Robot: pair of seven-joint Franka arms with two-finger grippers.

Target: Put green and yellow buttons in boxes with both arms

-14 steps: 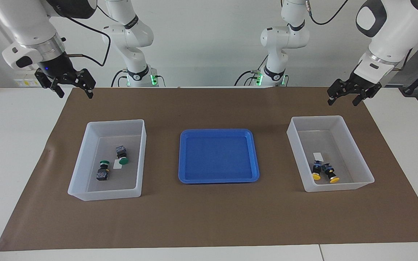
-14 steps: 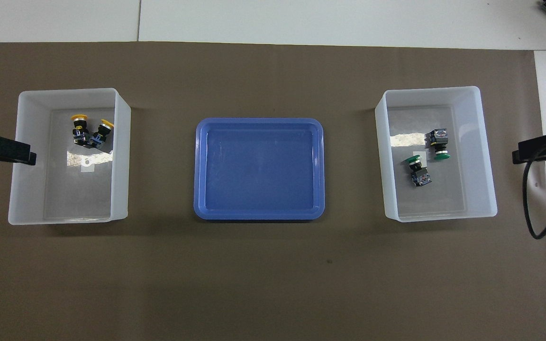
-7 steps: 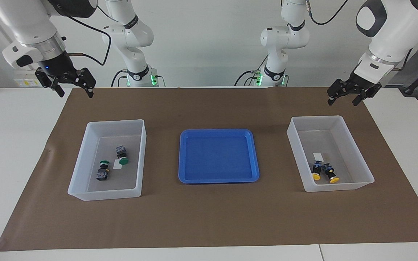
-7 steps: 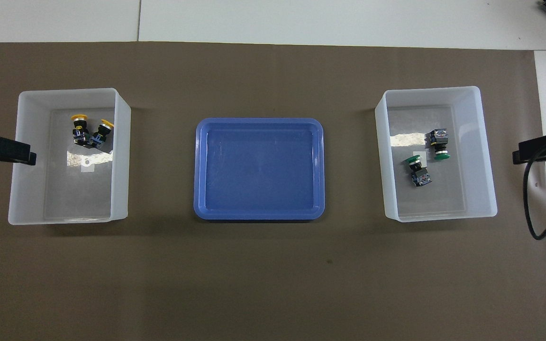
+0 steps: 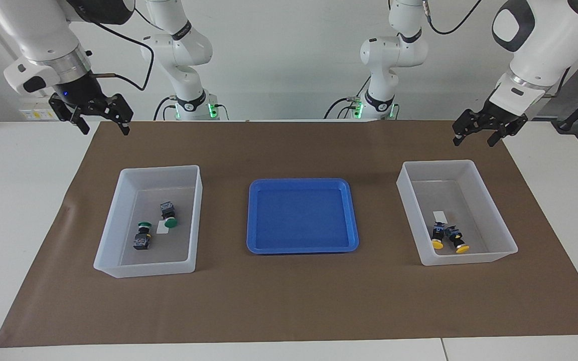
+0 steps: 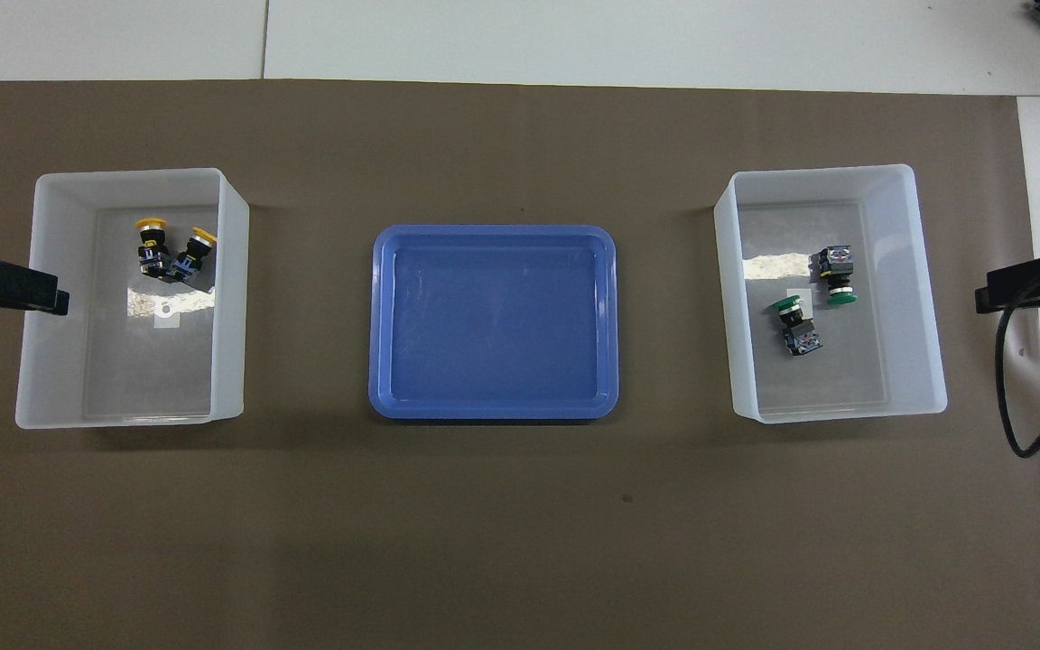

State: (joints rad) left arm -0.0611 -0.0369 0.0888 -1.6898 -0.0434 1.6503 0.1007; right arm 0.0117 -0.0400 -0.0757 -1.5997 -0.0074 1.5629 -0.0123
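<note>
Two yellow buttons (image 5: pixel 448 237) lie side by side in the box (image 5: pixel 500 226) at the left arm's end of the table; they also show in the overhead view (image 6: pixel 170 252). Two green buttons (image 5: pixel 156 225) lie in the box (image 5: pixel 113 220) at the right arm's end, also seen in the overhead view (image 6: pixel 813 303). My left gripper (image 5: pixel 473 142) hangs open and empty, raised over the brown mat's left side, apart from its box. My right gripper (image 5: pixel 106 131) hangs open and empty at the mat's right side. One finger of each shows in the overhead view: left (image 6: pixel 28 291), right (image 6: pixel 1021 287).
A shallow blue tray (image 5: pixel 302 244) with nothing in it sits mid-table between the boxes, also in the overhead view (image 6: pixel 493 411). A brown mat (image 5: pixel 289 301) covers the table. A black cable (image 6: pixel 1016 424) hangs by the right gripper.
</note>
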